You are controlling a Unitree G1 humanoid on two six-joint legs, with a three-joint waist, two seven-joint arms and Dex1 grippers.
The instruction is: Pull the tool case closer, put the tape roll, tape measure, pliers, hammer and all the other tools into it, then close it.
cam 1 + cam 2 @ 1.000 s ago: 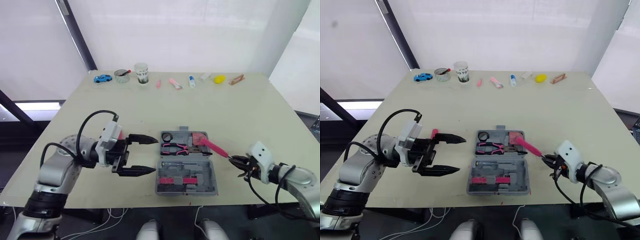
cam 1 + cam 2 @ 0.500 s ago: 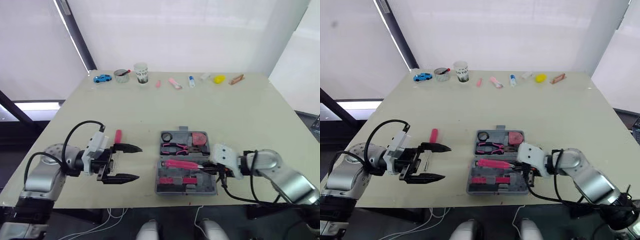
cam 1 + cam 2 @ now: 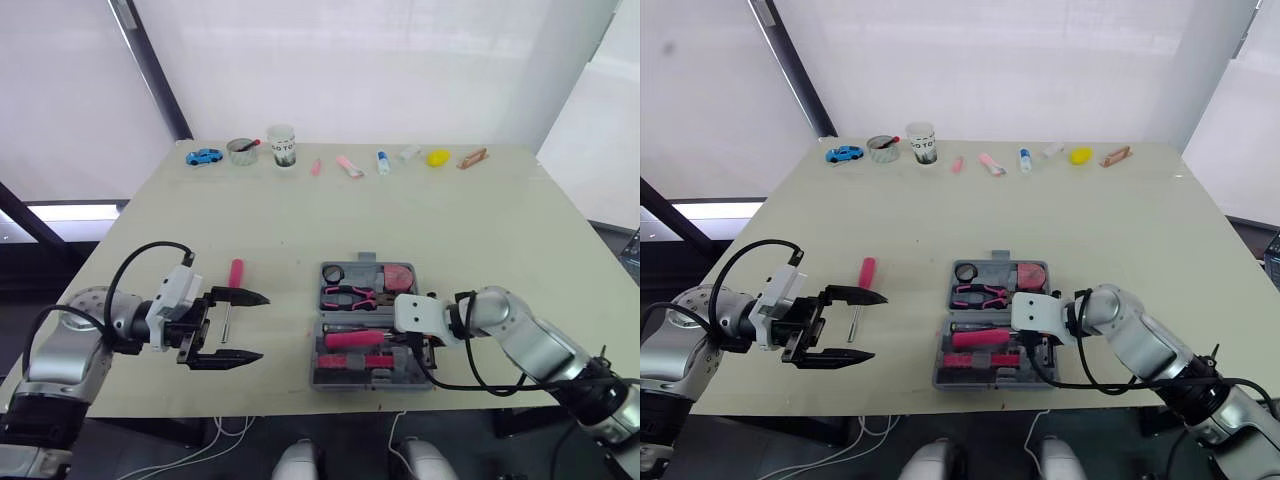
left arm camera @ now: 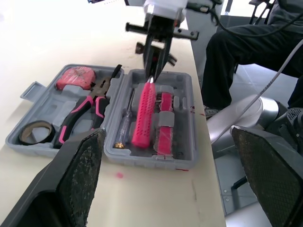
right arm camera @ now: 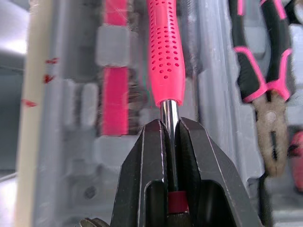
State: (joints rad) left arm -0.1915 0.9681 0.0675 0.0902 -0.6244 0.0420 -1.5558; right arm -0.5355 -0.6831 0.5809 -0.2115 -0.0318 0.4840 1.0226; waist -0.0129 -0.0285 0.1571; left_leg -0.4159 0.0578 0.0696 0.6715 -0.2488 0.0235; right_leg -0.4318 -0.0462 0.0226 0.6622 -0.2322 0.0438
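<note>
Pale table (image 3: pixel 300 220), tool case (image 3: pixel 372 378) lying open, my right gripper (image 5: pixel 171 127) reaching into it.
That gripper is clamped on the metal shaft of the pink-handled tool (image 3: pixel 350 338), which lies in the case's near half beside a clear-handled screwdriver (image 4: pixel 122 132). Pliers (image 3: pixel 350 295), tape roll (image 3: pixel 333 273) and tape measure (image 3: pixel 400 275) sit in its far half. Left of the case my left gripper (image 3: pixel 255 326) hovers, spread wide, and a red-handled screwdriver (image 3: pixel 233 285) lies on the table near it.
</note>
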